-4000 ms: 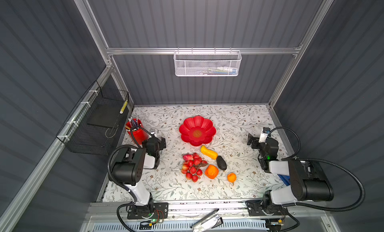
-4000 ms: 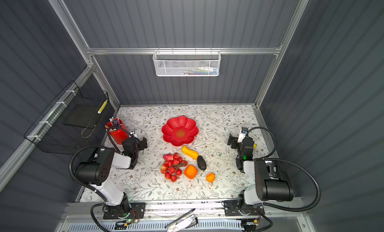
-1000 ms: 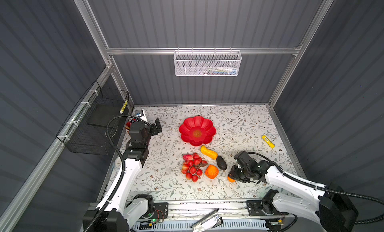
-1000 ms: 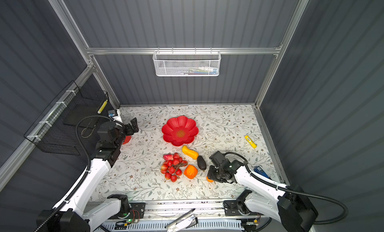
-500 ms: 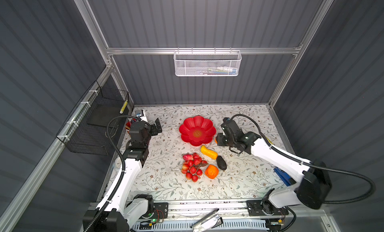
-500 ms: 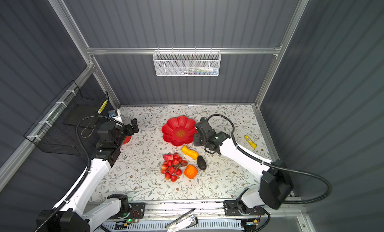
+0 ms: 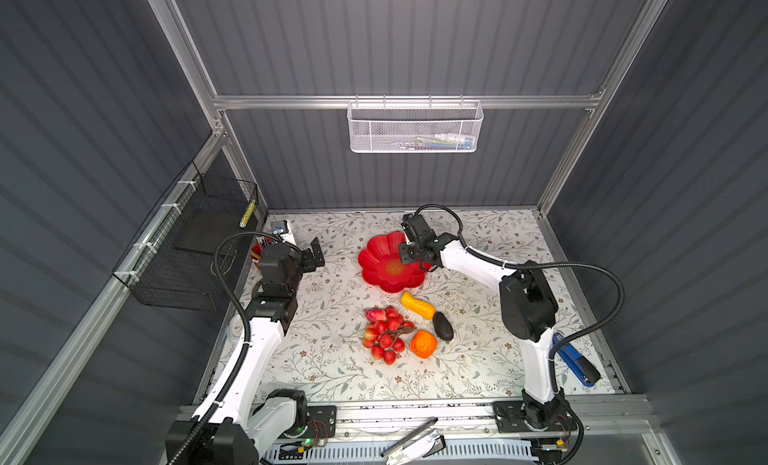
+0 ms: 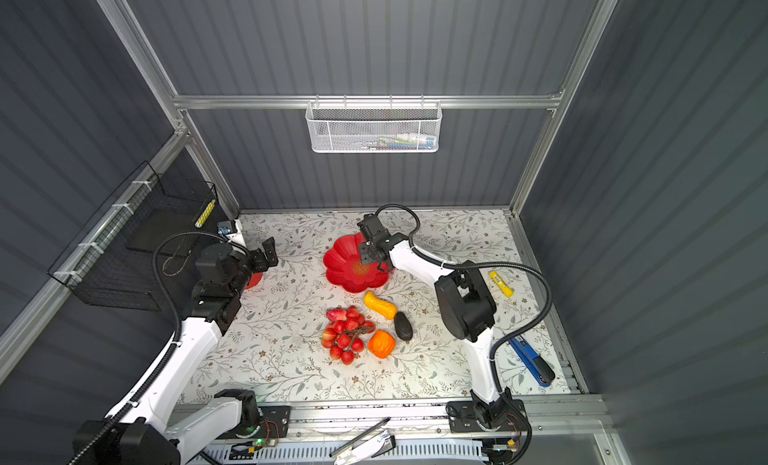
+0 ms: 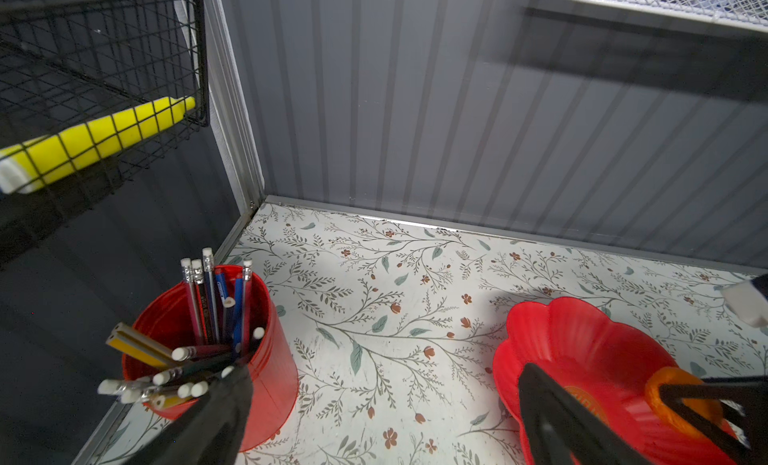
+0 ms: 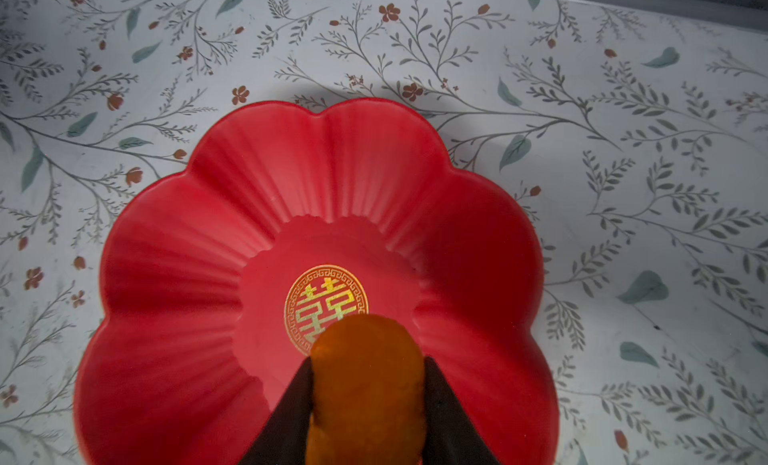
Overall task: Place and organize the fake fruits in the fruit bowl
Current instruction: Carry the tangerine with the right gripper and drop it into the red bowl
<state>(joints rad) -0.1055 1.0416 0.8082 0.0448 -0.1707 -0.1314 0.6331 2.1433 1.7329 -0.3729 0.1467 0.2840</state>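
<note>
our right pincer point(image 10: 368, 361) is clamped on the small orange point(image 10: 365, 396), and the fruit bowl point(image 10: 174, 255) lies straight beneath its tips; our left pincer point(image 7: 314, 254) stands wide open and empty, well apart from them. we judge that releasing before lowering could let the round fruit bounce or roll up the glossy sloped petals and out onto the counter point(image 10: 623, 109). the bunch of red berries point(image 7: 384, 336), squash-like fruit point(image 7: 417, 305) and avocado point(image 7: 443, 326) lie behind the right pincer, toward its base, untouched.
</note>
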